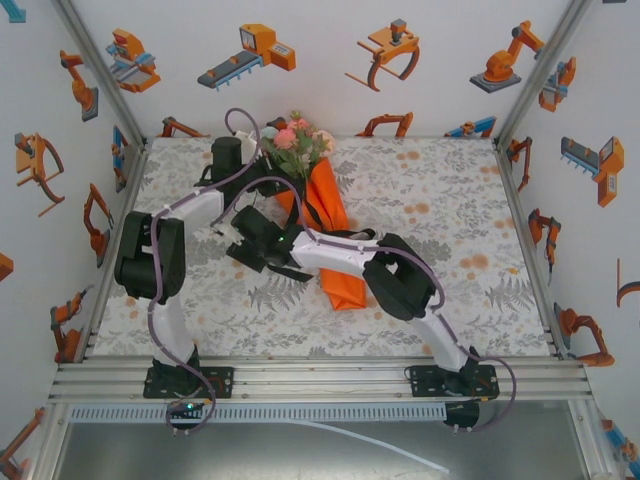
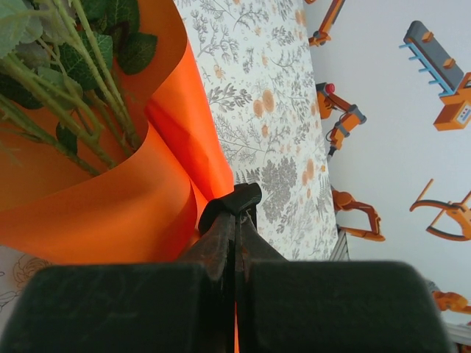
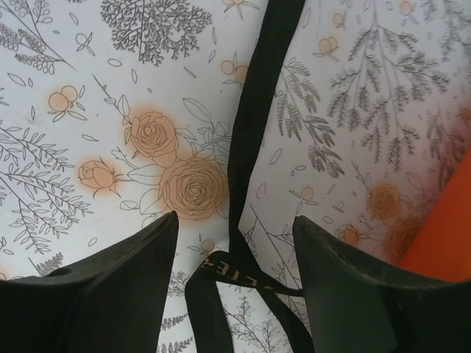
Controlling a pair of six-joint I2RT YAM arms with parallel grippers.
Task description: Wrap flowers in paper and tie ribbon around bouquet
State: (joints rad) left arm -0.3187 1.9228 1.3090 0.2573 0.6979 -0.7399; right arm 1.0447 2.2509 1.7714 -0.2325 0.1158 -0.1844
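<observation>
Straddling the ribbon (image 3: 246,132) with right gripper (image 3: 235,219) jaws apart; left gripper (image 2: 237,200) pressed together beside the paper (image 2: 110,198); bouquet (image 1: 326,205) lying mid-table, flowers (image 1: 293,138) toward 12 o'clock, tip toward 5 o'clock

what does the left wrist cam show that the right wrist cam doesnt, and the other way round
Left wrist, not right wrist: the green stems and leaves of the flowers, the shut left gripper, and the wall with its robot prints.
Right wrist, not left wrist: the black ribbon running between the fingers of the open right gripper.
Both: the orange paper and the floral tablecloth.
</observation>
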